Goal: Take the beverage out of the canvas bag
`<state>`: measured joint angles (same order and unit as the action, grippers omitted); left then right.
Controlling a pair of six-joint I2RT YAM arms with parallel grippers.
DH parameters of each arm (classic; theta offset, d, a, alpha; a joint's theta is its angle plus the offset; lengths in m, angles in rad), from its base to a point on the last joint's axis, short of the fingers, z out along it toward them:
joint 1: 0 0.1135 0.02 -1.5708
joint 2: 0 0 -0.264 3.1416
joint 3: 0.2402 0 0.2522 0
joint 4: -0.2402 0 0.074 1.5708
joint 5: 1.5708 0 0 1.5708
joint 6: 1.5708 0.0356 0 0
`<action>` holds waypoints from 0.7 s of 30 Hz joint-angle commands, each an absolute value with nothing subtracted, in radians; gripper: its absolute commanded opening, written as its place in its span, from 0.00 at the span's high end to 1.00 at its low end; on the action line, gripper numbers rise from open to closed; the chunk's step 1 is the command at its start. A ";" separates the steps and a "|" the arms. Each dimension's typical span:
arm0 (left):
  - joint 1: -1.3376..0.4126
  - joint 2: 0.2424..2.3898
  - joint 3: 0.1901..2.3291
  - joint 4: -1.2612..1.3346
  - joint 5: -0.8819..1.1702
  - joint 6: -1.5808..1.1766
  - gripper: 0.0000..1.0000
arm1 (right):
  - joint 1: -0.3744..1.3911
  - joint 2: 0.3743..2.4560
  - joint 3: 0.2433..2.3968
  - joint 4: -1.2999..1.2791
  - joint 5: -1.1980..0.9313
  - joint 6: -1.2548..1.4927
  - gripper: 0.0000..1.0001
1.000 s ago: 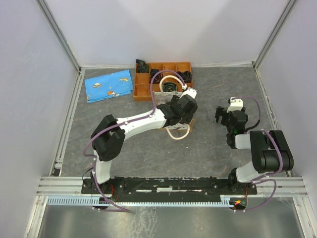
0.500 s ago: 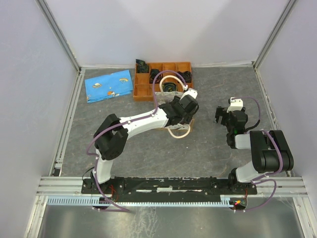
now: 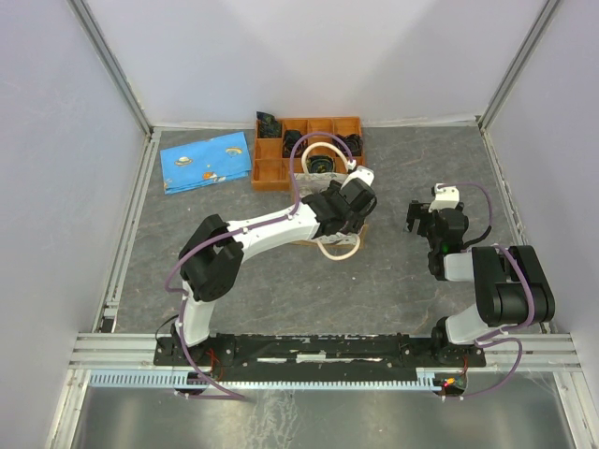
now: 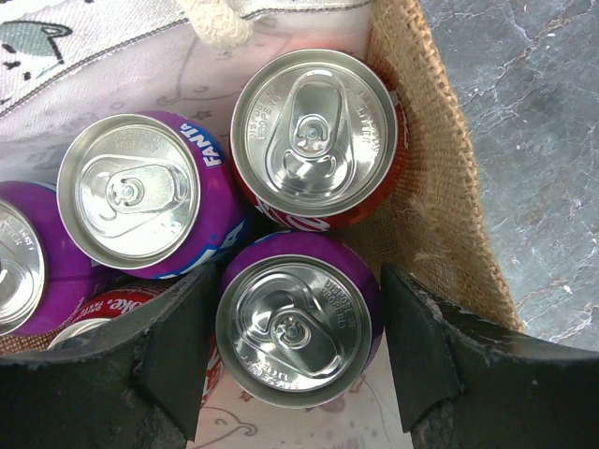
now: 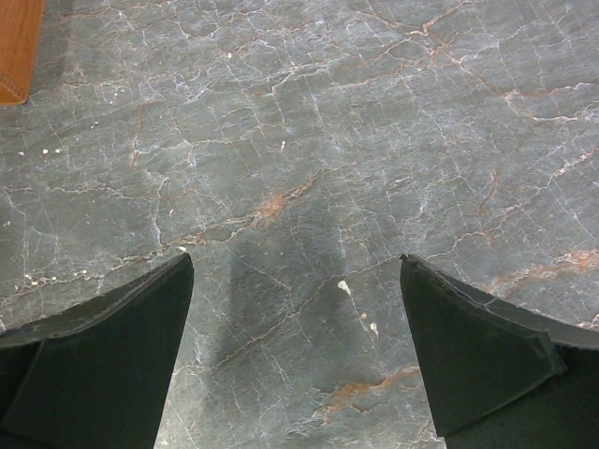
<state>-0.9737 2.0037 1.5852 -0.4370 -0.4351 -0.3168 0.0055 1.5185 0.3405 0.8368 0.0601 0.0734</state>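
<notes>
Evidently 1 can is singled out of the packed bag by the left pincer.
Over bare table [image 5: 309, 112] the right pincer [image 5: 295, 259] is held wide and empty, well apart from the bag, probably so that room is given to the left arm. The canvas bag [image 4: 440, 168] is stood with its mouth open, and at least 5 cans are packed in it, tops up. The left pincer [image 4: 299, 281] is set into that mouth by the bag's woven side, where gaps seem to be offered for both fingers. The purple can [image 4: 298, 329] lies directly between those fingers, which appear closed against its 2 sides. It is judged gripped but not yet lifted, with a red can [image 4: 314, 131] just beside it.
</notes>
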 commanded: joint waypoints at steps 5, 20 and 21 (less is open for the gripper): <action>-0.982 2.019 1.598 -0.459 -0.380 -0.248 0.97 | 0.005 1.514 0.370 0.861 0.057 0.061 0.01; -0.968 1.830 1.716 -0.367 -0.538 -0.116 0.97 | 0.005 1.514 0.370 0.861 0.057 0.061 0.01; -0.966 1.828 1.726 -0.375 -0.538 -0.112 0.97 | 0.005 1.515 0.369 0.861 0.057 0.060 0.01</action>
<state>-0.9749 1.9388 1.6203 -0.4435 -0.4595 -0.1944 0.0055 1.5185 0.3405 0.8368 0.0601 0.0734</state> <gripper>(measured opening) 0.726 0.991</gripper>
